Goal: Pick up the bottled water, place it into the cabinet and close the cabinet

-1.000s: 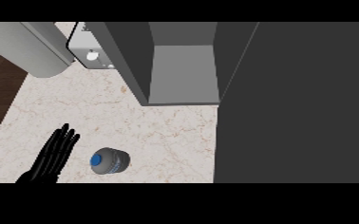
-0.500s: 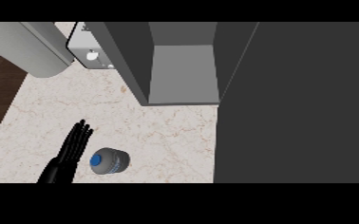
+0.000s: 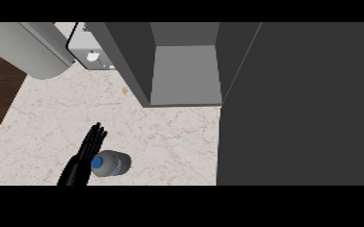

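The bottled water (image 3: 113, 164) stands upright on the marble counter (image 3: 171, 139) near the view's lower edge; from above I see its blue cap and clear grey body. My left hand (image 3: 86, 150) comes up from the bottom edge with straight fingers, open, its edge against the bottle's left side and partly covering the cap. The grey cabinet (image 3: 186, 72) is open, its bare inside showing at the top middle. Its dark door (image 3: 292, 106) stands open and fills the right side. My right hand does not show.
A grey cylinder (image 3: 35, 48) lies at the top left, beside a white appliance (image 3: 91, 54) with a round knob. The counter's left edge drops to dark brown floor (image 3: 10, 86). The open door hides everything at the right.
My left hand has moved right and forward, from apart at the bottle's left to touching its side. The bottle and the cabinet door have not moved.
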Available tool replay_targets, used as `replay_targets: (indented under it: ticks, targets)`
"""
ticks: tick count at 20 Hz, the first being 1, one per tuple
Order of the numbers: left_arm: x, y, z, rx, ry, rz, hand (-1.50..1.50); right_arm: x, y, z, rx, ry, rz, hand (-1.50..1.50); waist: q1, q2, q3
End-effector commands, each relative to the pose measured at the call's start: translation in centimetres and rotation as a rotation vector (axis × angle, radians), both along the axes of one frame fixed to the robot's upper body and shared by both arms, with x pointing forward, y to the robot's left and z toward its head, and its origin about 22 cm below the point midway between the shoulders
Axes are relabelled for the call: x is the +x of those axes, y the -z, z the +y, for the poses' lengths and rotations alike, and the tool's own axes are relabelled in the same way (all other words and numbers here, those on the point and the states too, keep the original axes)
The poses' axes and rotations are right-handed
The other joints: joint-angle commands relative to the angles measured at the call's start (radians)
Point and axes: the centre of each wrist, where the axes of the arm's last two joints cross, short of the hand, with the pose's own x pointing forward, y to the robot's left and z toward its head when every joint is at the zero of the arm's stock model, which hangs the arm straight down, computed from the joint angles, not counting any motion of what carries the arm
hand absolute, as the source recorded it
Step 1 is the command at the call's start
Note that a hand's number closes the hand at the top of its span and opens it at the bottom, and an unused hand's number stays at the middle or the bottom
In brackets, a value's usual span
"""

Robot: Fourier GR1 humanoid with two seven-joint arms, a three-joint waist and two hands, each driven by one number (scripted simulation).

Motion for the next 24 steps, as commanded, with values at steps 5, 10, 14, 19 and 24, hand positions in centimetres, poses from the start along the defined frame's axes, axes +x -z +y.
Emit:
replay_targets:
  ticks: [5, 10, 14, 19, 24]
  targets:
    - [0.3, 3.1, 0.7, -0.112, 0.107, 0.051, -1.5, -0.6, -2.8, 0.8, 0.042, 0.007, -0.05, -1.5, 0.008, 0.001, 0.0]
    - [-0.2, 5.4, -2.7, -0.155, 0.074, 0.029, -1.5, -1.7, -3.3, 0.3, 0.027, -0.003, -0.04, -1.5, -0.001, -0.001, 0.0]
    - [1.4, 5.3, -1.5, -0.196, 0.018, 0.012, 1.5, -1.4, -3.5, 0.3, 0.029, -0.004, -0.04, -1.5, 0.002, 0.002, -0.001]
    - [1.4, 5.8, -3.9, -0.269, 0.043, 0.01, 1.5, -1.4, -1.2, -0.2, 0.026, 0.001, -0.011, -1.5, -0.002, 0.0, 0.0]
    - [1.8, 5.8, -4.0, -0.297, 0.09, 0.016, 1.5, -0.9, -1.6, -0.5, 0.019, 0.004, -0.034, -1.5, 0.001, 0.004, -0.001]
